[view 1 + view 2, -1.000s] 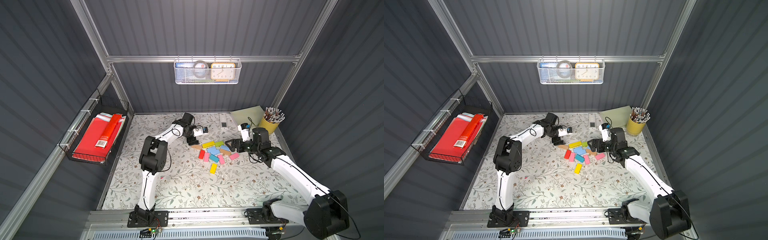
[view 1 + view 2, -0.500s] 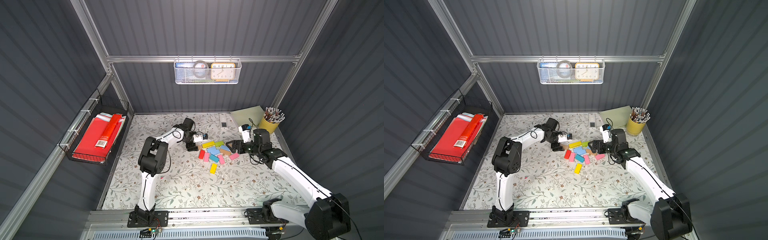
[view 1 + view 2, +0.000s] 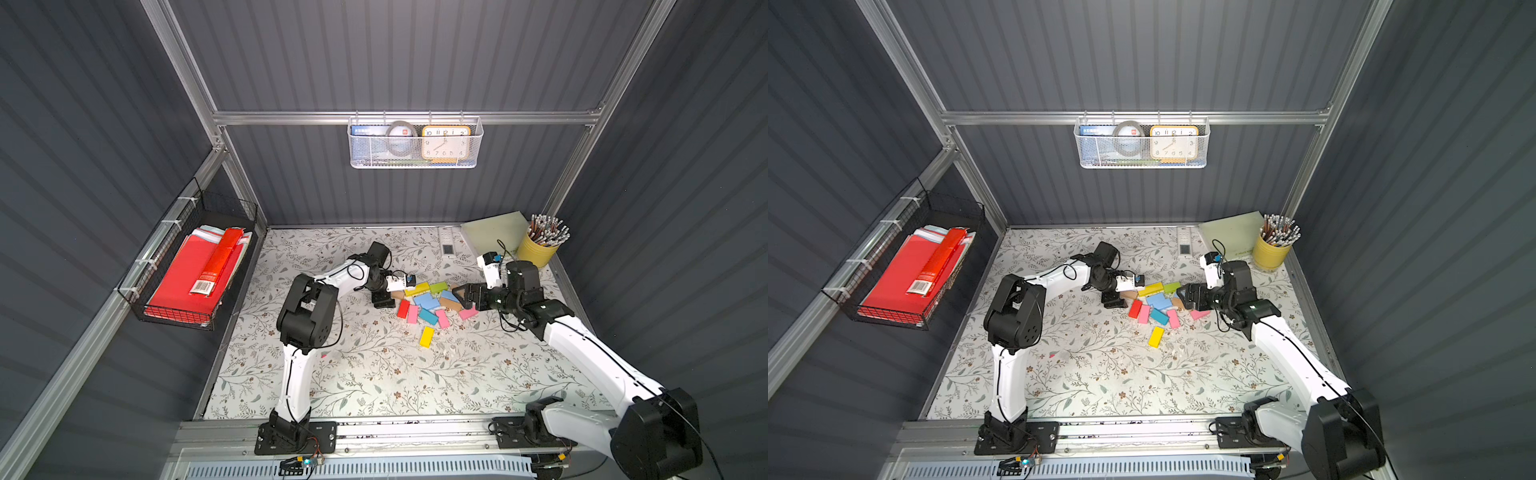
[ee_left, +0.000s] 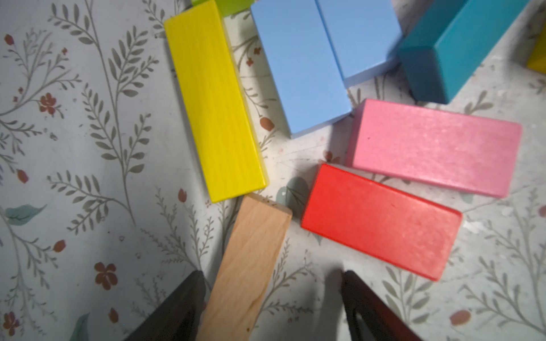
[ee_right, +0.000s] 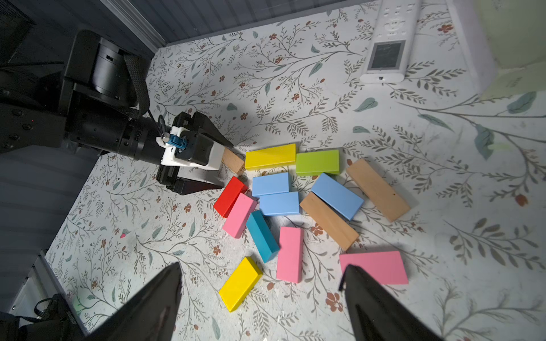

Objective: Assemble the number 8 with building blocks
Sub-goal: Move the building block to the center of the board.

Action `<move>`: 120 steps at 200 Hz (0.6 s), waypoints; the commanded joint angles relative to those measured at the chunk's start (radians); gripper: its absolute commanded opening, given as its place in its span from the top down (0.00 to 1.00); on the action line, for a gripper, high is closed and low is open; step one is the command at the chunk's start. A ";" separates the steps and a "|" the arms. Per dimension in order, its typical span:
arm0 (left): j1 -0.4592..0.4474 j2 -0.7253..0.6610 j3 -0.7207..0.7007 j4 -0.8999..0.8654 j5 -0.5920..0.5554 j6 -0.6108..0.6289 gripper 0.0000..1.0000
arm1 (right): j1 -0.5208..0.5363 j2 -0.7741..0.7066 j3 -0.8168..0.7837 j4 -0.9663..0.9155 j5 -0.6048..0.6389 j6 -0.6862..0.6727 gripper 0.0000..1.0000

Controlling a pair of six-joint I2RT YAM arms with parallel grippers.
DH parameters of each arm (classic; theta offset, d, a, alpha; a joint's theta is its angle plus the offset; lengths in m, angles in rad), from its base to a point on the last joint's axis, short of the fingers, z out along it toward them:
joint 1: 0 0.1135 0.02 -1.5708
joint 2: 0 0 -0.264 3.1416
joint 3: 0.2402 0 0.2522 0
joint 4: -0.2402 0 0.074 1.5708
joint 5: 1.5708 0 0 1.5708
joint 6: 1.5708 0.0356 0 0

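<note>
Overall, block count: fourteen building blocks (image 5: 279, 203) lie in one loose cluster on the surface (image 3: 374, 374), toward its far side, between the two claws.
By colour: three light blue, three pink, three tan, two yellow, one green, one red, one teal.
Far row: a yellow block (image 3: 417, 289) and the green block (image 3: 438, 286) lie end to end, with their long axes running left to right.
Left flank: the red block (image 3: 403, 308) and a pink block (image 3: 412, 313) lie side by side, with their long axes running near to far.
Near outlier: the second yellow block (image 3: 427, 336) sits alone on the near side of the cluster, with its long axis roughly near to far and slightly tilted.
Left claw (image 4: 271, 274): it is open and low over the cluster's left end. A tan block (image 4: 248, 265) lies between its fingers, close against one and clear of the other, so nothing is gripped.
Right claw (image 5: 262, 265): it is spread wide at the cluster's right end and holds nothing. In the wrist view one fingertip overlaps the rightmost pink block (image 5: 373, 267), and contact cannot be told.
Other things: one remote control (image 5: 387, 38) and one yellow cup of pencils (image 3: 536, 253) are at the far right. One wire basket (image 3: 365, 153) holding a clock (image 3: 446, 143) hangs on the far wall.
</note>
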 commanded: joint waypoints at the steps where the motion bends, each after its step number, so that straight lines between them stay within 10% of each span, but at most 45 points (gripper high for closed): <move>1: -0.009 -0.033 -0.009 -0.042 0.032 0.103 0.24 | -0.006 -0.003 -0.009 -0.012 -0.005 0.000 0.10; 120: -0.019 0.041 0.043 -0.024 -0.014 0.048 0.56 | -0.012 0.012 -0.044 0.006 -0.007 -0.004 0.11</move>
